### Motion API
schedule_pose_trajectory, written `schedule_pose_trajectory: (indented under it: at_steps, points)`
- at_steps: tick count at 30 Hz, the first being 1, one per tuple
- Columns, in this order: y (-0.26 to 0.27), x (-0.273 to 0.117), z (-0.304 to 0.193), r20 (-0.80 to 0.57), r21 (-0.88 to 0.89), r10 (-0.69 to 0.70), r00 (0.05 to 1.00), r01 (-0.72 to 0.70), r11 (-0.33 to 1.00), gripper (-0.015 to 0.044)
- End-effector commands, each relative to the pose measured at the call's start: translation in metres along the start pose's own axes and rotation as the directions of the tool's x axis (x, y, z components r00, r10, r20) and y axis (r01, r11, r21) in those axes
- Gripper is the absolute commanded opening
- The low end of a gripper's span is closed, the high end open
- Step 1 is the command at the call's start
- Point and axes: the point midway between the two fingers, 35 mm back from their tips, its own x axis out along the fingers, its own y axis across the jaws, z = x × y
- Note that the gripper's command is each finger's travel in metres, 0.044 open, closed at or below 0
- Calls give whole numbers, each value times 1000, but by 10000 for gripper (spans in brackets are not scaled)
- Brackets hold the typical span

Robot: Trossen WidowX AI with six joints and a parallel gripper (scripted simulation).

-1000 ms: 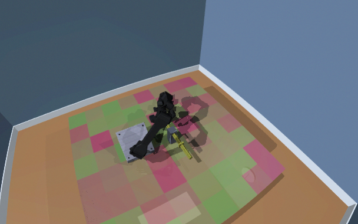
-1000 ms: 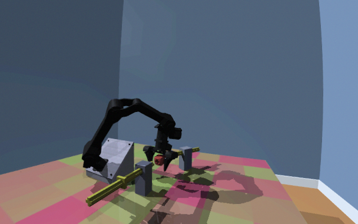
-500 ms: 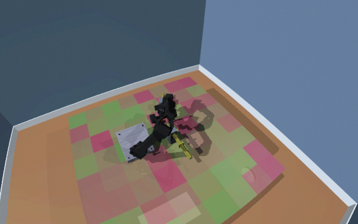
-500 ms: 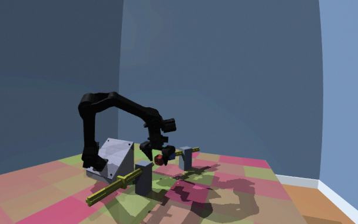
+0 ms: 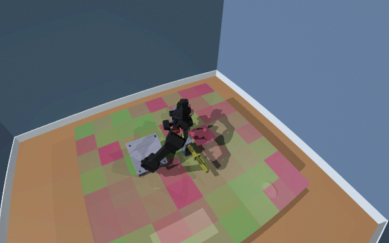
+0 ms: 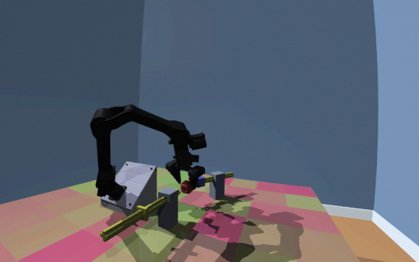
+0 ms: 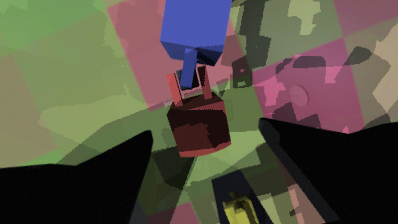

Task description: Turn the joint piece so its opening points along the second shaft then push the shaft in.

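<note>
The red square joint piece (image 5: 176, 130) (image 6: 185, 187) (image 7: 200, 131) hangs on its hinge from the blue part (image 6: 201, 181) (image 7: 195, 25) on the fixed shaft (image 6: 230, 174), held by the far block (image 6: 217, 186). Its open end faces roughly towards the second shaft (image 5: 198, 158) (image 6: 125, 223) (image 7: 239, 212); the wrist view does not show into the opening. That yellow shaft, with a collar, runs through the near block (image 6: 167, 210). Its tip stands out a little, with a gap to the joint piece. My gripper (image 6: 186, 185) (image 7: 206, 129) is open and empty, fingertips apart on both sides of the joint piece.
The grey sloped base plate (image 5: 143, 151) (image 6: 134, 183) is beside the arm's foot. The chequered mat (image 5: 183, 193) (image 6: 56, 249) lies under everything, with the arm's shadows on it. Walls stand beyond the floor.
</note>
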Motion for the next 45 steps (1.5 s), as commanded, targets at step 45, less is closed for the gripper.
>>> schedule_pose_trajectory:
  at_steps: [45]
  points:
    - [-3,-94,-44,-237,932,-30,971,237,274,440]
